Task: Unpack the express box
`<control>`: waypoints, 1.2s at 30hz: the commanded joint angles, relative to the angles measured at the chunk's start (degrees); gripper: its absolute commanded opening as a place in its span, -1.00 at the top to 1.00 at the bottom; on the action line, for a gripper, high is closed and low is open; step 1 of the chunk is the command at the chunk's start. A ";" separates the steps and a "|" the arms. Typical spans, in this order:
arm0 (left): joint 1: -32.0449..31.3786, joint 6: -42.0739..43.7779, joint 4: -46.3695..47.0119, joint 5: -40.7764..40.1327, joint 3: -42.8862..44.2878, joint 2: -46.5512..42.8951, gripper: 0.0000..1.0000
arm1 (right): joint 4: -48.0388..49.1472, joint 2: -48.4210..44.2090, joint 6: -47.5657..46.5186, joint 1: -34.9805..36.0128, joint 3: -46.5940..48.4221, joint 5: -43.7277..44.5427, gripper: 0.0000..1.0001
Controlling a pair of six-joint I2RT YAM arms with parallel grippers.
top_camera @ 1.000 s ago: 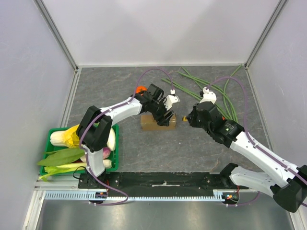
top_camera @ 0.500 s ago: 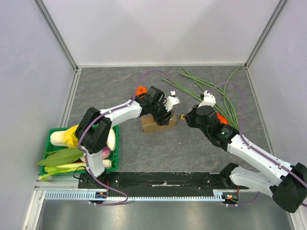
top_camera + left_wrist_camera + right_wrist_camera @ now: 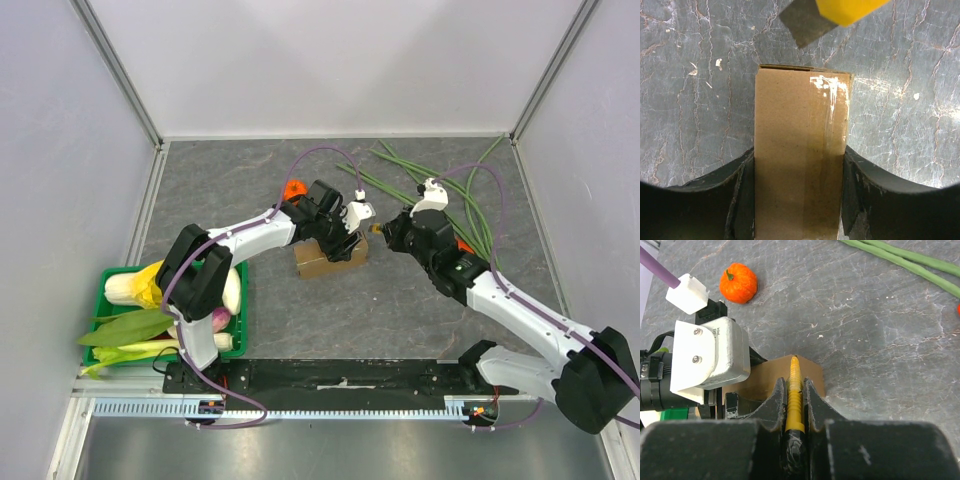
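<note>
The express box [image 3: 322, 264], a small brown cardboard carton, lies mid-table with its lid shut and a strip of clear tape along the top [image 3: 800, 130]. My left gripper [image 3: 340, 240] reaches over it from the left. Its two black fingers [image 3: 746, 172] press against the box's long sides, so it is shut on the box [image 3: 765, 377]. My right gripper [image 3: 384, 231] hovers just past the box's right end, shut on a yellow ridged tool [image 3: 795, 382] with a black handle. The tool's tip points at the box's edge and shows at the top of the left wrist view [image 3: 847, 9].
A small orange pumpkin [image 3: 293, 188] sits just behind the left arm. Long green beans [image 3: 440, 185] sprawl at the back right, with a red item [image 3: 462, 246] by the right arm. A green crate [image 3: 108, 283] of vegetables stands at the front left. Walls close in three sides.
My right gripper has moved left and away from me with the yellow tool, up to the box's right end. The left jaws have closed in onto the box's sides.
</note>
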 commanded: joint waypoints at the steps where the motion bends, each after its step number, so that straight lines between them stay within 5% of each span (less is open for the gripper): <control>1: -0.09 1.18 -2.01 -0.97 -0.92 -0.66 0.01 | 4.11 1.48 0.03 -0.62 0.60 -2.87 1.00; 36: 0.79 -2.50 -1.75 -6.15 1.11 1.89 0.18 | -0.29 0.70 -4.27 -1.14 -3.79 -11.66 1.00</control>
